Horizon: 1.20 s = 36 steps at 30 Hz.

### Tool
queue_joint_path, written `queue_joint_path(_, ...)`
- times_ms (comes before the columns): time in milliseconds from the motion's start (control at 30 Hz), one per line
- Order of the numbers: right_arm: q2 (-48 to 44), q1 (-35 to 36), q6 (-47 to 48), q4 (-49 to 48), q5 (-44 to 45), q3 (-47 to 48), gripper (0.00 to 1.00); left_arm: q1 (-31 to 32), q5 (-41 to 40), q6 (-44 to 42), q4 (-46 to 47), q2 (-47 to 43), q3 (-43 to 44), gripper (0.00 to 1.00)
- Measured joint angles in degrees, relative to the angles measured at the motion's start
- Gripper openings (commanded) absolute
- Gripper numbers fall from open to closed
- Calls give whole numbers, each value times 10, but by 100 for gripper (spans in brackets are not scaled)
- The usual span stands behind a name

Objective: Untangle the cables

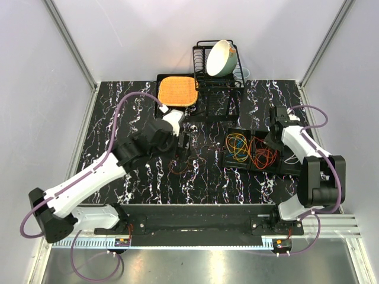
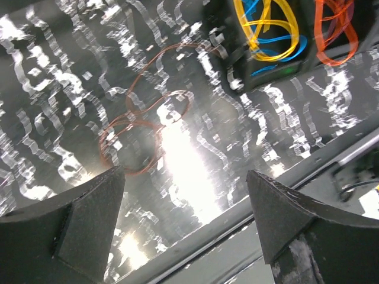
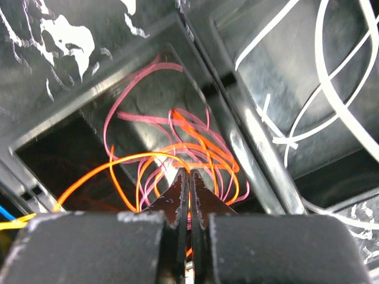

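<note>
A thin brown cable (image 1: 180, 167) lies loose in loops on the marble table; it also shows in the left wrist view (image 2: 142, 127). My left gripper (image 1: 185, 145) hovers above it, open and empty (image 2: 186, 177). A black divided tray (image 1: 284, 168) holds yellow and blue cables (image 1: 237, 145) and a tangle of orange and pink cables (image 1: 263, 155). My right gripper (image 1: 273, 142) reaches into that compartment. In the right wrist view it (image 3: 189, 173) is shut on an orange cable (image 3: 136, 158), tangled with pink cable (image 3: 127, 89). White cable (image 3: 331, 89) lies in the adjoining compartment.
A black dish rack (image 1: 216, 71) holding a pale bowl (image 1: 220, 58) stands at the back. An orange mat (image 1: 177, 90) on a black tray lies left of it. The table's front rail (image 2: 249, 219) runs well clear of my left fingers.
</note>
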<state>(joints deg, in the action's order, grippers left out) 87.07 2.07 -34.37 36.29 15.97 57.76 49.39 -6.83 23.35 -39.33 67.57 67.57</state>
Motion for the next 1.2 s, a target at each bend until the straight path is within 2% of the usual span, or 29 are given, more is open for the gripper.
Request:
queue_joint_path(333,61,0,34,-25,41,59,0,-10,-77,-28,-39,-95,-45,89)
queue_joint_path(433,61,0,42,-28,41,59,5,-16,-92,-34,-43,-103,-71,89)
queue_joint_path(467,61,0,45,-28,40,59,10,-17,-96,-35,-43,-103,-79,89)
queue_joint_path(500,59,0,47,-29,39,59,22,-18,-99,-37,-44,-103,-89,89)
queue_joint_path(567,51,0,51,-31,33,58,35,-20,-103,-39,-43,-106,-109,89)
queue_joint_path(600,43,0,55,-31,30,58,45,-21,-104,-40,-42,-109,-119,89)
queue_joint_path(733,-14,0,65,-31,20,54,57,-24,-106,-43,-38,-120,-141,90)
queue_joint_path(933,-77,0,73,-24,7,53,55,-32,-106,-50,-25,-123,-146,89)
queue_joint_path(1100,-101,5,68,-17,-63,42,54,-39,-111,-58,-21,-123,-148,89)
queue_joint_path(1200,-115,35,58,-17,-93,29,52,-43,-118,-60,-18,-123,-151,89)
